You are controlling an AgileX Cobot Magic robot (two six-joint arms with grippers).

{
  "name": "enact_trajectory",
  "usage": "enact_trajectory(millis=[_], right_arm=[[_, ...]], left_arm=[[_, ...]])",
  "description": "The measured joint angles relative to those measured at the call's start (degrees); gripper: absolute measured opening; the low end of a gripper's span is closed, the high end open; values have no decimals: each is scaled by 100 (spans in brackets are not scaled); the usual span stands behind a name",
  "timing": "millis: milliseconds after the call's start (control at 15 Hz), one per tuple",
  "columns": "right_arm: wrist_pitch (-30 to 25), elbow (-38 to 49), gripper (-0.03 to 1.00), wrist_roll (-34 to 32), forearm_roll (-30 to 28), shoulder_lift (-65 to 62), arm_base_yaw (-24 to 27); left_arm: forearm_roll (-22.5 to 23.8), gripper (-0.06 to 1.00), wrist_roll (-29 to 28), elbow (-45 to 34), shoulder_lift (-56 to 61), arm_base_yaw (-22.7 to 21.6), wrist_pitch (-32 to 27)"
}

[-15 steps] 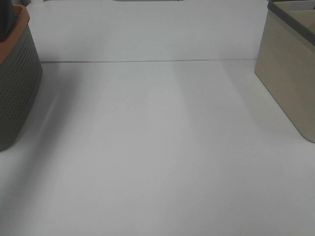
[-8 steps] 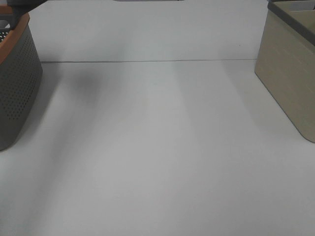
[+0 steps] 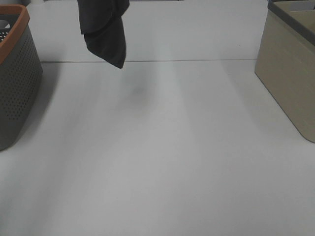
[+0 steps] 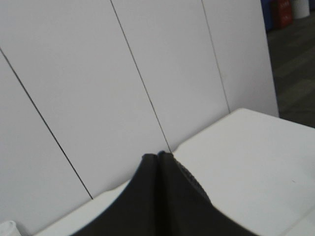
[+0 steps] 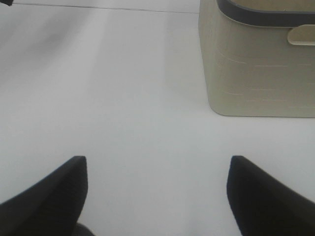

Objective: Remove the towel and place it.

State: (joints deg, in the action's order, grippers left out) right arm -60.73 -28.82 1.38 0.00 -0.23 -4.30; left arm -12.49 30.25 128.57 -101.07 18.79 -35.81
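The dark charcoal towel [image 3: 105, 30] hangs bunched from above the exterior high view's top edge, its lowest corner in the air over the far left-middle of the white table [image 3: 162, 147]. The left gripper [image 4: 158, 156] is out of the exterior view. In the left wrist view its dark fingers are pressed together, facing a white panelled wall, and the towel itself does not show there. The right gripper [image 5: 157, 167] is open and empty, well above the bare table, with the beige basket [image 5: 256, 73] ahead of it.
A grey perforated basket with an orange rim [image 3: 17, 83] stands at the left edge. The beige basket [image 3: 290, 73] with a dark rim stands at the right edge. A seam line [image 3: 147, 61] runs across the far part of the table.
The towel has come up from the grey basket at the left and swung right into view, now hanging above the table. The right gripper is not seen earlier.
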Motion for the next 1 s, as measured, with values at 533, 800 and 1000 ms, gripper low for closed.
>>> enact_trajectory(millis=[533, 800, 1000], right_arm=[[92, 0, 76, 23, 258, 0, 0], [1455, -63, 76, 825, 1249, 670, 0], [2447, -63, 76, 2137, 2206, 1501, 0]], left_arm=[[-1478, 0, 1919, 0, -275, 0, -2853], [-1541, 0, 2017, 0, -298, 0, -3237], [-1547, 0, 2017, 0, -321, 0, -3369]])
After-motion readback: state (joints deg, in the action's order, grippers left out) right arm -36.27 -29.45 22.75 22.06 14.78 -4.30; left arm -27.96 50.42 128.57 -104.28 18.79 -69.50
